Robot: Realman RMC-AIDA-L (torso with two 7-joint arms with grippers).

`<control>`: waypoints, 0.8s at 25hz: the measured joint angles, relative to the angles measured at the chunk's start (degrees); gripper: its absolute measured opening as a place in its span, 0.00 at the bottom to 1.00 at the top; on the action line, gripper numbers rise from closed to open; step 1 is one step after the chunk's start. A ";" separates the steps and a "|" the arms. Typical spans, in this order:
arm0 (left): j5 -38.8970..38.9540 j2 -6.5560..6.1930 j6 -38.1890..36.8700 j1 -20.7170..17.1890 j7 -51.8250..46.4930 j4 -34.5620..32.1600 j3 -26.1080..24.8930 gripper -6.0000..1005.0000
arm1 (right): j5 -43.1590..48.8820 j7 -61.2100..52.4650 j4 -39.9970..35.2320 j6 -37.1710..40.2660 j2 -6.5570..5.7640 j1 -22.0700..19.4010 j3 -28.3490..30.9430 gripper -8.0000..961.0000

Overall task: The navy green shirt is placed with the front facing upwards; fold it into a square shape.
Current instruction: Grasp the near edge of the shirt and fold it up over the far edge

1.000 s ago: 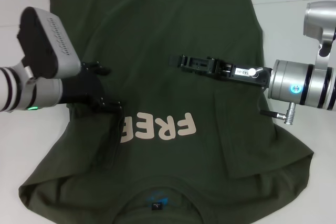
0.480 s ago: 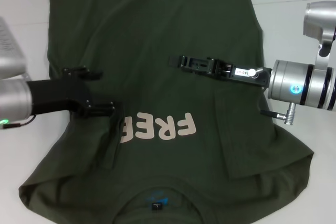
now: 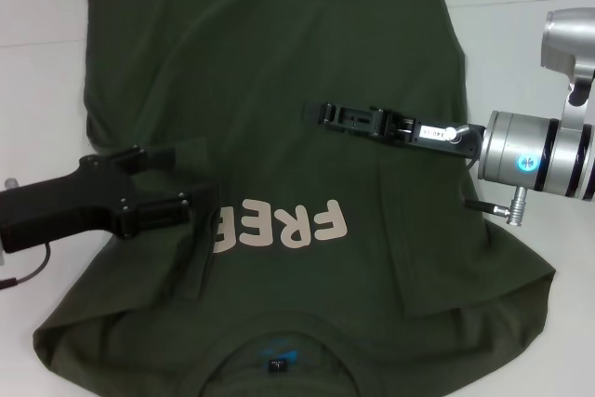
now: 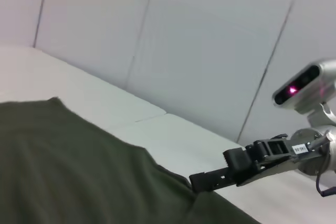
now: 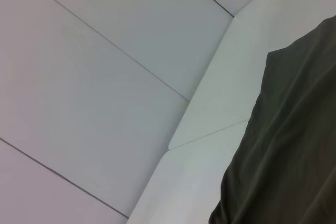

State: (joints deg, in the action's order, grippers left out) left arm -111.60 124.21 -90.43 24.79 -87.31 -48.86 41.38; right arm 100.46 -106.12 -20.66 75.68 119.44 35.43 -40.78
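Left gripper [image 3: 181, 177] fingers spread over navy green shirt [image 3: 279, 72] (sleeve edge); right gripper [image 3: 311, 112] open mid-shirt.

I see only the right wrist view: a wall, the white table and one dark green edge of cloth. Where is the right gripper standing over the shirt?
Observer: The right gripper reaches over the middle of the navy green shirt, on the far side of the FREE letters from the robot.
Operator: And where is the left gripper?
Observer: The left gripper is over the shirt's left part, beside the letters, with its jaws open.
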 joint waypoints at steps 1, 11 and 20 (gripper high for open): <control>0.05 0.05 -0.09 -0.34 -0.69 0.07 -0.20 0.87 | 0.00 0.01 0.00 0.09 0.00 -0.03 0.00 0.91; -0.85 -0.20 -5.97 -1.80 -3.90 2.71 -3.65 0.87 | 0.00 2.59 0.00 0.93 -0.24 -1.17 0.01 0.91; -6.33 -1.59 -12.96 -3.27 -5.04 2.37 -16.24 0.87 | 0.40 -1.10 -2.32 11.47 -5.70 -7.40 0.54 0.91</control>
State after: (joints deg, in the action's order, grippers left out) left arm -117.92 122.62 -103.39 21.52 -92.35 -46.48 25.14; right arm 100.86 -107.23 -22.98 87.14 113.74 28.03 -40.24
